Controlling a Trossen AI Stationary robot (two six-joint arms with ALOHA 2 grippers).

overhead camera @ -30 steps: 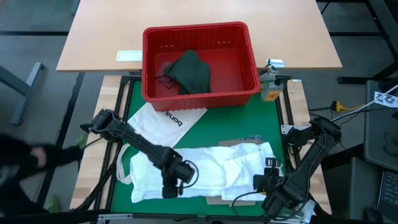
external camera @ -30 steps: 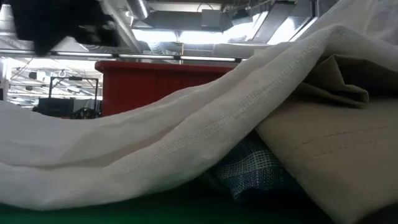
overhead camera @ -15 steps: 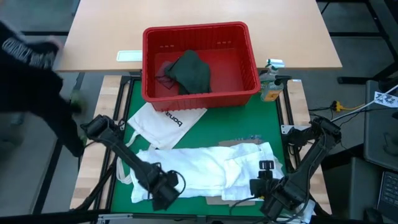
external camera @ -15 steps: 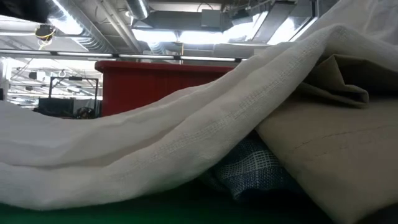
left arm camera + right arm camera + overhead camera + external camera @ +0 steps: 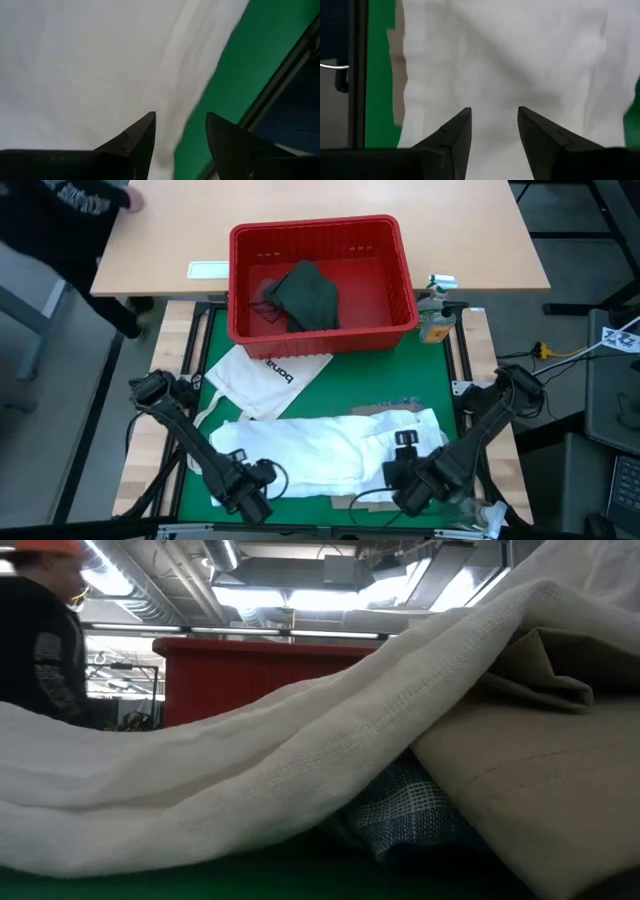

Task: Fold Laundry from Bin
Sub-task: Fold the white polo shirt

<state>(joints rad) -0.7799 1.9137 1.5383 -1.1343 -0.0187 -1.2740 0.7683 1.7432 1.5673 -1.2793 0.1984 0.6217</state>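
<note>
Currently we have the large white shirt (image 5: pixel 330 452) spread ahead of both grippers; left gripper (image 5: pixel 250 502) and right gripper (image 5: pixel 405 480) stand apart-fingered, holding nothing, at its near edge; folding appears unfinished; a dark green-grey top (image 5: pixel 305 295) remains in the red bin (image 5: pixel 320 335) beyond them.
</note>
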